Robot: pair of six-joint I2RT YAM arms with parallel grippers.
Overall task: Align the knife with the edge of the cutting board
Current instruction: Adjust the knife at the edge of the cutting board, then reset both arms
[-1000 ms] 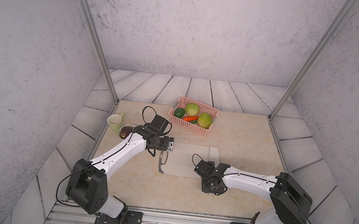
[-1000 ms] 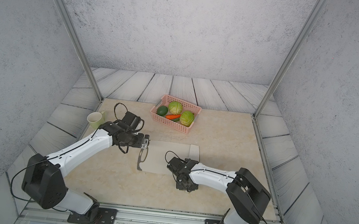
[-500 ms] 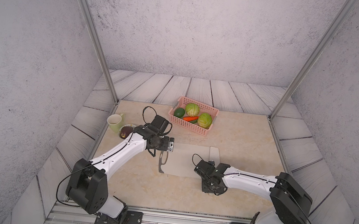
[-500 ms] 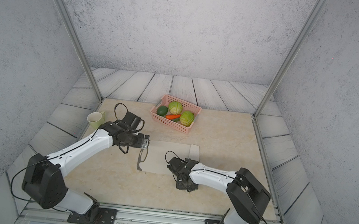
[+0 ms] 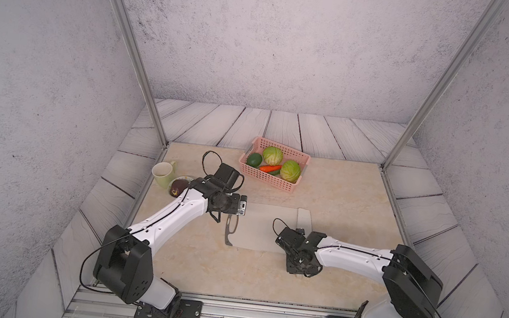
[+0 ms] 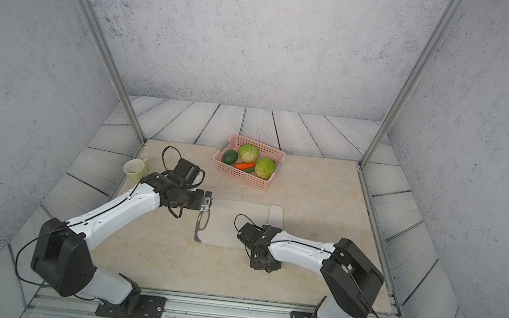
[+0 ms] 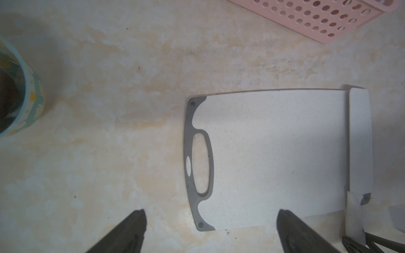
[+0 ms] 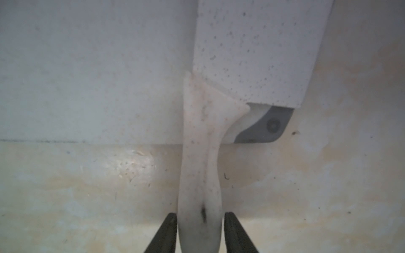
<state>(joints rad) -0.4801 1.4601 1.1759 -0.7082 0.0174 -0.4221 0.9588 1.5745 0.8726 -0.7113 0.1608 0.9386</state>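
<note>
The pale cutting board [image 5: 258,225] [image 6: 229,225] lies flat mid-table, its dark oval handle cutout toward my left arm. The knife [image 5: 304,216] [image 6: 275,214] rests with its broad blade along the board's right end, and its cream handle [image 8: 200,175] runs off the near edge. My right gripper [image 5: 301,266] [image 8: 200,215] straddles the handle's end, its fingers slightly apart with a sliver of gap on one side. My left gripper [image 5: 234,211] [image 7: 210,213] hangs wide open and empty over the board's [image 7: 274,153] handle end.
A pink basket [image 5: 264,179] [image 7: 317,19] of vegetables stands behind the board. A pale mug [image 5: 162,174] and a small bowl [image 5: 180,185] holding something dark sit at the far left, behind my left arm. Metal frame posts rise at both back corners.
My right gripper's fingers have eased apart a little around the knife handle. Neither arm nor the knife has visibly moved.
</note>
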